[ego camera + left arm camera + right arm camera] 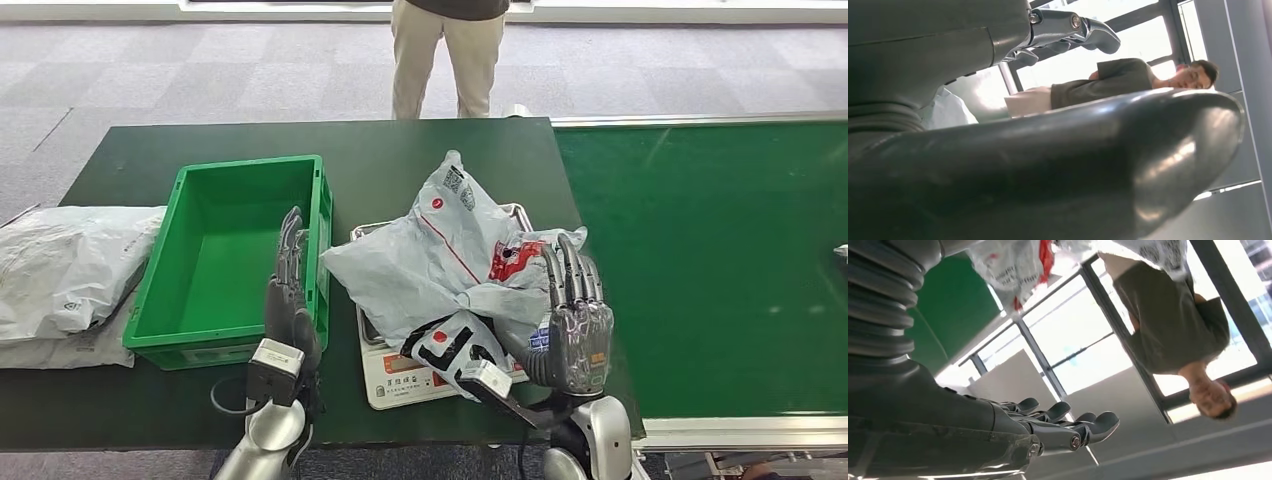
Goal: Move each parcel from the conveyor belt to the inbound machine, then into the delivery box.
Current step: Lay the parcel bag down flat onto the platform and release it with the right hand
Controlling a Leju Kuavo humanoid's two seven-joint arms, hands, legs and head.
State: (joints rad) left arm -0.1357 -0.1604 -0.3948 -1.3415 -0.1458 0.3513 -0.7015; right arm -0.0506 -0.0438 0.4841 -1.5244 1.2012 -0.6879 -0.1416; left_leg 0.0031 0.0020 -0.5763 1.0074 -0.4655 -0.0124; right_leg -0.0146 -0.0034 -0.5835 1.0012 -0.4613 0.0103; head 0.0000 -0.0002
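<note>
Green delivery box point(236, 262) empty beside grey parcel point(440, 262) on scale point(395, 378)

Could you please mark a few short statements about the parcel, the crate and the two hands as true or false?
1. The grey parcel lies on the scale. True.
2. The green crate holds a parcel. False: nothing lies in it.
3. The right hand grips the parcel. False: its fingers are straight and spread beside it.
4. The left hand is raised beside the crate, holding nothing. True.
5. The white parcels lie on the conveyor belt. False: they lie on the table, on the crate's left side.
</note>
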